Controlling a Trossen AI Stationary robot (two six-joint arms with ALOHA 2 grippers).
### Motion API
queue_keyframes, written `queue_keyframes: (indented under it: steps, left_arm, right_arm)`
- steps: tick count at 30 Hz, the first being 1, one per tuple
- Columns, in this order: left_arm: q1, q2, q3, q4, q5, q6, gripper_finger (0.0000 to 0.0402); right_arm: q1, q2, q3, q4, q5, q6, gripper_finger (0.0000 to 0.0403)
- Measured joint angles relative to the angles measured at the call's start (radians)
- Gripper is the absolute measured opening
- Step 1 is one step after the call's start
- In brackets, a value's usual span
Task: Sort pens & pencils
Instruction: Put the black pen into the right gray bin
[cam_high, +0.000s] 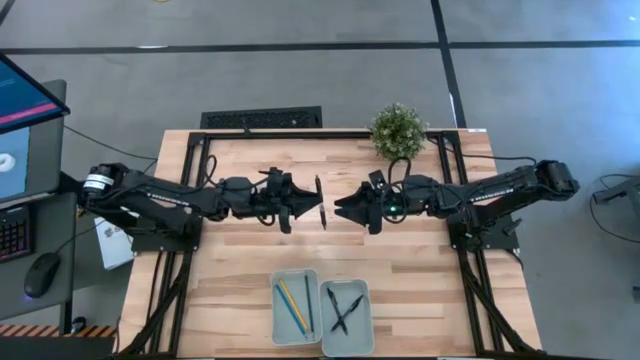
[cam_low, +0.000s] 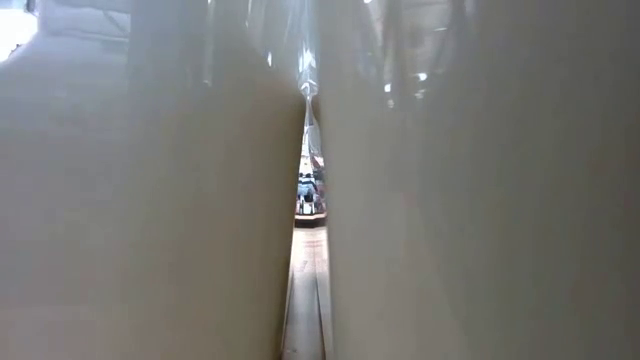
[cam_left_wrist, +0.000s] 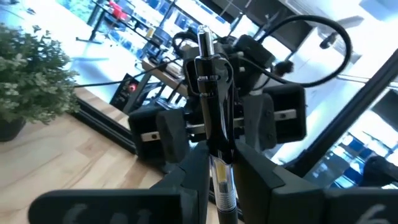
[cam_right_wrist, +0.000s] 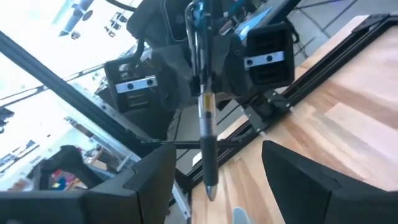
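Note:
A black pen (cam_high: 321, 202) hangs in the air over the table's middle, between my two grippers, lying roughly from far to near. My left gripper (cam_high: 308, 204) is shut on it. My right gripper (cam_high: 338, 209) faces it from the right, open; in the right wrist view its gripper (cam_right_wrist: 214, 180) has the fingers spread wide on either side of the pen (cam_right_wrist: 204, 124) without touching. Near the front edge, the left tray (cam_high: 278, 318) holds a yellow pencil (cam_high: 290, 305) and a blue pencil (cam_high: 308, 303). The right tray (cam_high: 366, 320) holds two crossed black pens (cam_high: 345, 312). My left gripper (cam_left_wrist: 217, 183) pinches the pen's barrel (cam_left_wrist: 216, 158) between its two fingers, below the clip. The fingers come level from the table's left and lie across the pen. The pen is lifted clear of the table, both ends sticking out past the fingers.
A small potted plant (cam_high: 398, 130) stands at the table's far edge, right of centre. A keyboard (cam_high: 262, 118) lies beyond the far edge. The tray walls (cam_low: 150, 200) fill the low view. Bare wood (cam_high: 240, 260) lies between the arms and the trays.

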Motion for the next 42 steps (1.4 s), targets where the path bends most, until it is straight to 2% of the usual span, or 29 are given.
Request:
queue_keyframes:
  steps: [5,16,23,34,38,42]
  left_arm:
    - [0.000,0.000,0.000,-0.001,-0.005,-0.014,0.0050]
    - [0.000,0.000,0.000,0.000,-0.005,-0.019,0.0050]
    - [0.004,0.000,0.000,0.000,-0.005,-0.024,0.0050]
    - [0.021,0.000,0.000,0.003,-0.004,-0.045,0.0050]
    - [0.021,0.000,0.000,0.007,-0.004,-0.048,0.0050]
    - [0.021,0.000,0.000,0.014,0.002,-0.045,0.0050]
  right_arm:
    - [0.006,0.000,0.000,-0.004,0.045,-0.014,0.0260]
    - [0.006,0.000,0.000,0.004,0.047,-0.013,0.0260]
    - [0.023,0.000,0.000,0.004,0.083,-0.018,0.0260]
    - [0.059,0.000,0.000,0.005,0.185,-0.023,0.0260]
    - [0.059,0.056,0.003,0.090,0.193,-0.022,0.0260]
    - [0.058,0.164,0.072,0.119,0.151,-0.059,0.0260]
